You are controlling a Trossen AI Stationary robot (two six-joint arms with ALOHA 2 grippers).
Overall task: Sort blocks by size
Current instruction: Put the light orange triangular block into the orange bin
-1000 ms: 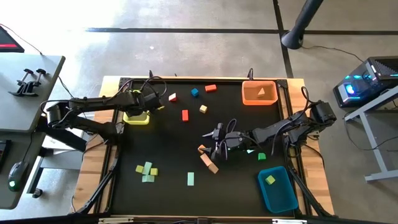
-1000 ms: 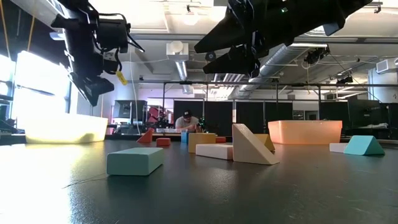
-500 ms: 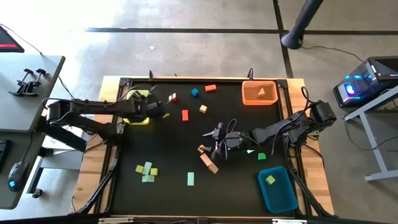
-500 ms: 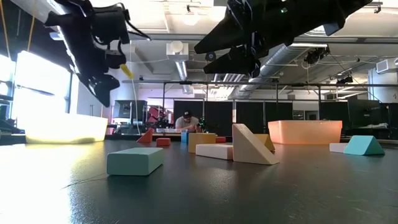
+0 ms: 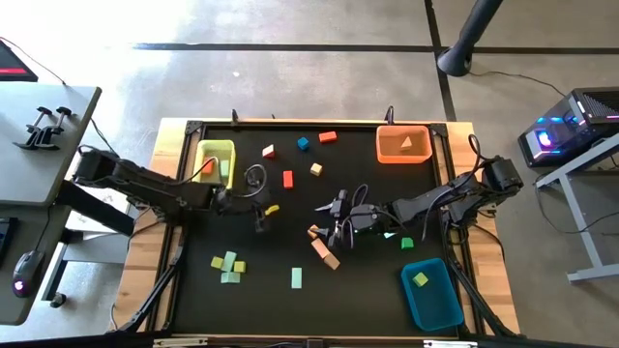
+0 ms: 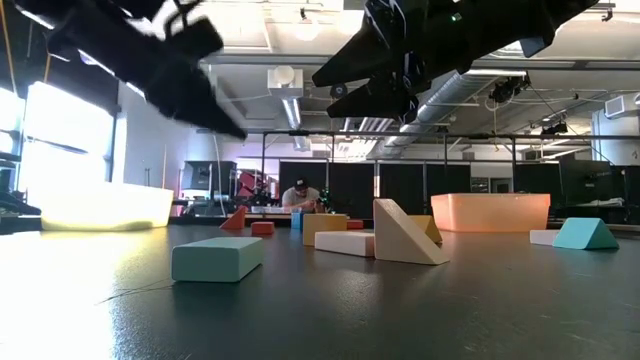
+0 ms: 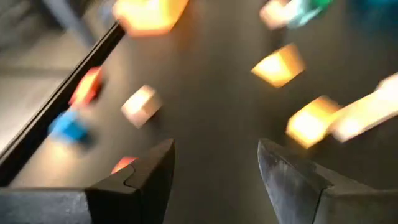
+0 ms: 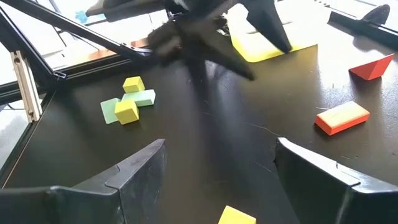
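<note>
Hovering with fingers spread and empty, the left claw (image 5: 259, 215) hangs above the desk (image 5: 193, 290); at its three o'clock, the right claw (image 5: 338, 220) gapes over tan blocks (image 5: 323, 249).

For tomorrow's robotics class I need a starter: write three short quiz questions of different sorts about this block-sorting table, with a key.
1. True or false: the blue bin holds a yellow block.
2. Which bin sits nearest the left arm's base? A orange bin, B yellow bin, C blue bin.
3. Fill in: the right gripper hovers with its jaws ____.

Key: 1 true. 2 B. 3 open.
</note>
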